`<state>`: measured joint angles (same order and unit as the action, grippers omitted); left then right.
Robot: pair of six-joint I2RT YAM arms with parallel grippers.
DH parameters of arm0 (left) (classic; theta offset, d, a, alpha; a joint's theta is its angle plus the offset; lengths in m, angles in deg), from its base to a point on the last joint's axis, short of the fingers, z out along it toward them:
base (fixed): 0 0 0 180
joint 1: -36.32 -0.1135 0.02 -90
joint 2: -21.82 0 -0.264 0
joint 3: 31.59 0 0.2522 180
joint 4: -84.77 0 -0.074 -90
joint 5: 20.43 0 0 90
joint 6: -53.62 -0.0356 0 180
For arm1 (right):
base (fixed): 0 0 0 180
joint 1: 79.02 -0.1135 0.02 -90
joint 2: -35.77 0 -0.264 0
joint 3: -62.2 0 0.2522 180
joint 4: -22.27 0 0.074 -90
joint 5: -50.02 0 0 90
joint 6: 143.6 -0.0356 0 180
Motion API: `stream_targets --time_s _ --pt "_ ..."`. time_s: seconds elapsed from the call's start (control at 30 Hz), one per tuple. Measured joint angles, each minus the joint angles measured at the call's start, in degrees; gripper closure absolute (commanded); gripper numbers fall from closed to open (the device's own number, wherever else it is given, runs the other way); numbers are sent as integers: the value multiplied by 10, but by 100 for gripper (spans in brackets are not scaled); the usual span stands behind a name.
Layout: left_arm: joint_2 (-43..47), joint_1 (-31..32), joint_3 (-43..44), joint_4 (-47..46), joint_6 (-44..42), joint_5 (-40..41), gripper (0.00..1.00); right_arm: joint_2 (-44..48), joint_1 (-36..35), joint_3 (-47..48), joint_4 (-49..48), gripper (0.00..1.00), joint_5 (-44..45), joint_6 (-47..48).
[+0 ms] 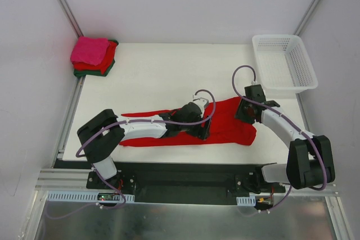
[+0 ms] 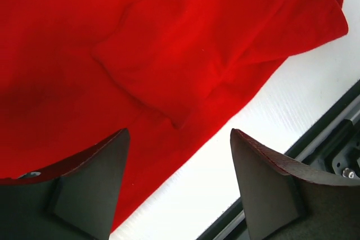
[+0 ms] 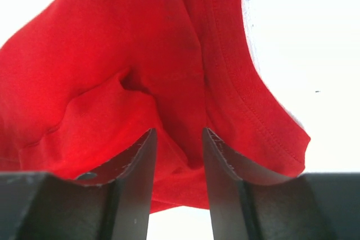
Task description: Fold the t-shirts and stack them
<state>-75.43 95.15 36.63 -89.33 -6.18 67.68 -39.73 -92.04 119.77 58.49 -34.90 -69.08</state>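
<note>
While bent low over red t-shirt point(image 1: 225, 119), left gripper point(image 2: 179, 133) gapes wide; right gripper point(image 3: 179, 130) straddles fold, grip unclear.

Bright red t-shirt point(image 1: 228, 126); white lattice basket point(image 1: 281, 37)

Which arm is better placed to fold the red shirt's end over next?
Right, probably. The right gripper straddles a fold at the end of the red shirt, jaws narrow around cloth. The left gripper hovers wide open over the shirt's near edge, gripping nothing.
</note>
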Motion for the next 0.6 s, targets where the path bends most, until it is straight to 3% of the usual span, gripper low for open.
stream_targets --time_s 0.6 --pt "-48 0 21 -14 -6 23 34 -29 2 0 -9 67 -15 3"
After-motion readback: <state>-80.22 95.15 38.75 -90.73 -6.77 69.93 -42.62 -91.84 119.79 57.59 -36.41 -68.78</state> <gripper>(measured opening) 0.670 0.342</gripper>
